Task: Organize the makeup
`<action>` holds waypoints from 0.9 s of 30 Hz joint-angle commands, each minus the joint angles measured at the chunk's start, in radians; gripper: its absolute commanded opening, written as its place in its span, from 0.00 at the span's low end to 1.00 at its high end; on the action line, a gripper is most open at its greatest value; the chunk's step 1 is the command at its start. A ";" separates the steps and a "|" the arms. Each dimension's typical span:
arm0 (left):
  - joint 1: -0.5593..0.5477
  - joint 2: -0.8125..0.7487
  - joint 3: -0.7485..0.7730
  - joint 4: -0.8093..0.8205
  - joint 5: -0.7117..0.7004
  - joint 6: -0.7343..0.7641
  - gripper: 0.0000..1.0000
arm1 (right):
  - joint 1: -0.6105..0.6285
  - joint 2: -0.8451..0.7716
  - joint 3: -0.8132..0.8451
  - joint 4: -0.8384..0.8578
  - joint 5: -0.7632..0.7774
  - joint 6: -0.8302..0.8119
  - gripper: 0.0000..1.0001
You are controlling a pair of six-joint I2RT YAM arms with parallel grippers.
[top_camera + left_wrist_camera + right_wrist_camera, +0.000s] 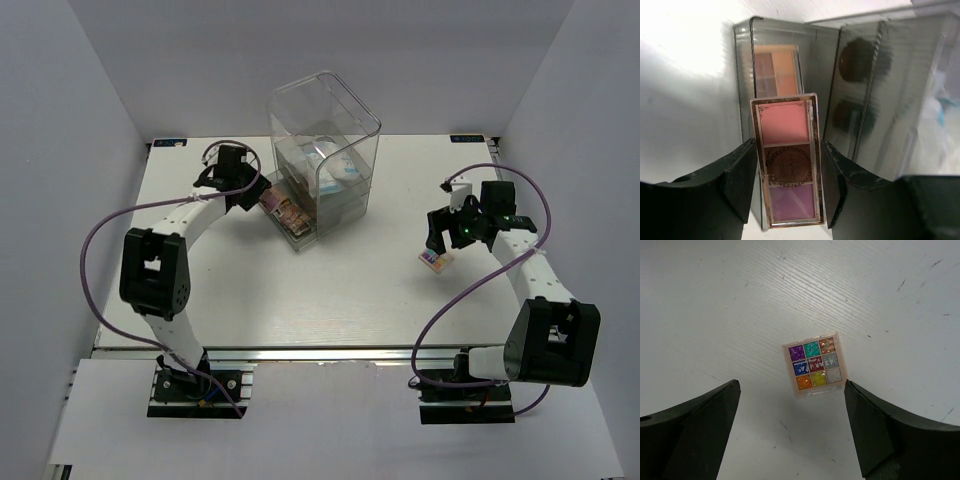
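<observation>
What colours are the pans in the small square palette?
The square palette has nine multicoloured glitter pans; right wrist view.

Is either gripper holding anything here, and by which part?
The left gripper pinches the pink-brown-purple palette by its two long edges; the right gripper is open and empty.

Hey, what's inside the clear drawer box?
A white-and-teal packet shows through the walls of the clear drawer box, and a brown-orange palette sits in one compartment, partly covered by the pink palette in the left fingers. Dark round shapes beside it are unclear.
</observation>
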 commanded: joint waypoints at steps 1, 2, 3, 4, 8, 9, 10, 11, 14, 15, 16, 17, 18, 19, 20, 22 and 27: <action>0.015 0.085 0.101 0.049 0.080 -0.030 0.00 | 0.005 -0.026 0.001 0.049 0.031 0.034 0.89; 0.015 0.110 0.154 0.043 0.112 -0.028 0.00 | 0.005 -0.030 -0.004 0.052 0.037 0.034 0.89; 0.015 0.131 0.178 0.039 0.117 -0.025 0.00 | 0.005 -0.034 -0.013 0.057 0.040 0.032 0.89; 0.015 0.168 0.196 0.032 0.137 -0.023 0.00 | 0.005 -0.040 -0.019 0.058 0.042 0.031 0.89; 0.015 0.223 0.248 0.028 0.149 -0.022 0.00 | 0.005 -0.040 -0.042 0.066 0.048 0.024 0.89; 0.015 0.231 0.262 0.026 0.151 -0.020 0.00 | 0.005 -0.037 -0.043 0.067 0.051 0.023 0.89; 0.015 0.237 0.265 0.019 0.155 -0.020 0.08 | 0.005 -0.030 -0.045 0.070 0.052 0.023 0.89; 0.015 0.249 0.268 0.013 0.154 -0.019 0.13 | 0.005 -0.025 -0.043 0.070 0.057 0.023 0.89; 0.015 0.260 0.273 0.003 0.143 -0.014 0.44 | 0.005 -0.010 -0.034 0.075 0.062 0.023 0.89; 0.015 0.262 0.279 -0.004 0.139 -0.007 0.49 | 0.005 0.001 -0.033 0.075 0.063 0.021 0.89; 0.015 0.263 0.285 -0.009 0.133 -0.002 0.55 | 0.005 0.004 -0.027 0.074 0.062 0.021 0.89; 0.015 0.271 0.300 -0.023 0.122 0.007 0.58 | 0.005 0.010 -0.027 0.075 0.062 0.021 0.89; 0.015 0.276 0.311 -0.032 0.117 0.012 0.61 | 0.005 0.013 -0.024 0.077 0.062 0.020 0.89; 0.015 0.283 0.323 -0.041 0.111 0.018 0.64 | 0.006 0.018 -0.022 0.075 0.060 0.018 0.89; 0.015 0.289 0.334 -0.053 0.105 0.027 0.70 | 0.006 0.023 -0.017 0.075 0.060 0.018 0.89; 0.015 0.308 0.366 -0.080 0.096 0.036 0.74 | 0.006 0.035 -0.013 0.075 0.062 0.015 0.89; 0.017 0.326 0.402 -0.109 0.096 0.053 0.86 | 0.006 0.052 -0.004 0.077 0.072 0.014 0.89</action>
